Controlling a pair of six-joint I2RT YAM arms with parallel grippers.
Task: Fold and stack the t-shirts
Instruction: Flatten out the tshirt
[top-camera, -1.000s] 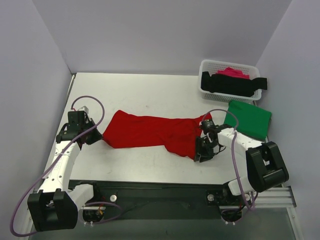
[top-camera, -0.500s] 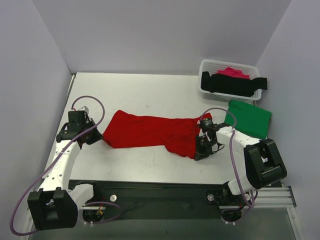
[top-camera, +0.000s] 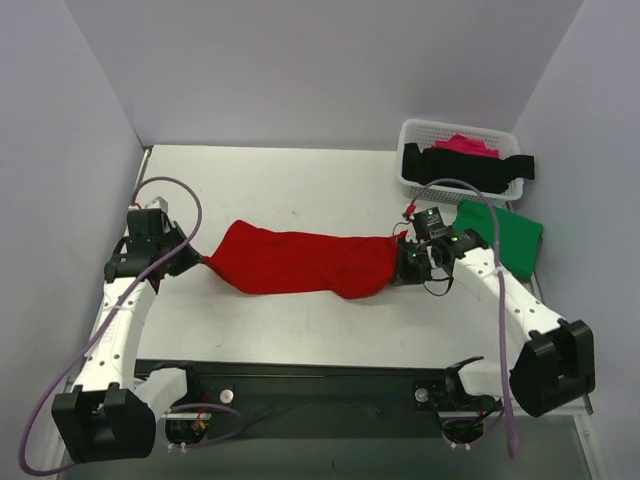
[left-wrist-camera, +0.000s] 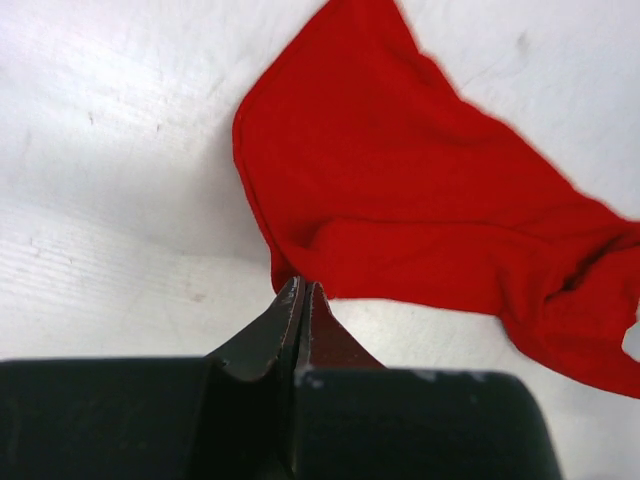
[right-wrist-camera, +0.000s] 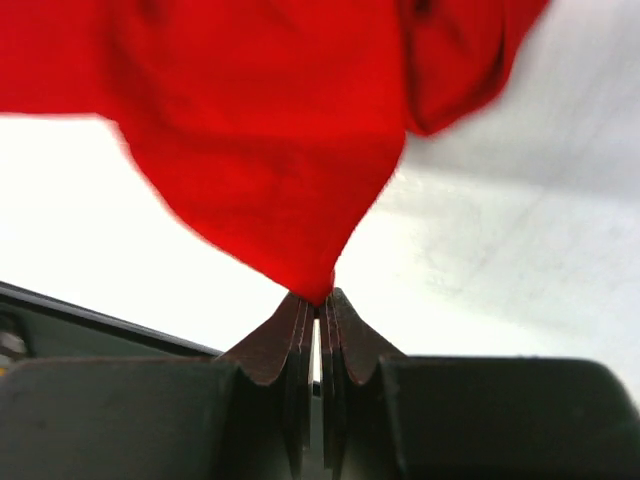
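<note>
**Red shirt pinched at both ends**

My left gripper (left-wrist-camera: 300, 292) is clamped on the left tip of the large bright red cotton t-shirt (top-camera: 300, 262), jaws pressed together on the cloth. My right gripper (right-wrist-camera: 318, 300) bites the opposite end, and the fabric gathers to a point between its fingers. The shirt stretches long across the white table (top-camera: 300, 190) between my arms. Off right, a folded green t-shirt (top-camera: 505, 240) sits just beside the white plastic lattice basket (top-camera: 412, 135). That basket holds a black t-shirt (top-camera: 465, 172) and a pink t-shirt (top-camera: 465, 145).

Top view taken from high behind arm bases (top-camera: 102, 425), angled down over whole table (top-camera: 300, 180). 2 wrist views taken close, from opposite ends, faced inward. Red t-shirt (top-camera: 300, 262) shared by all 3.
</note>
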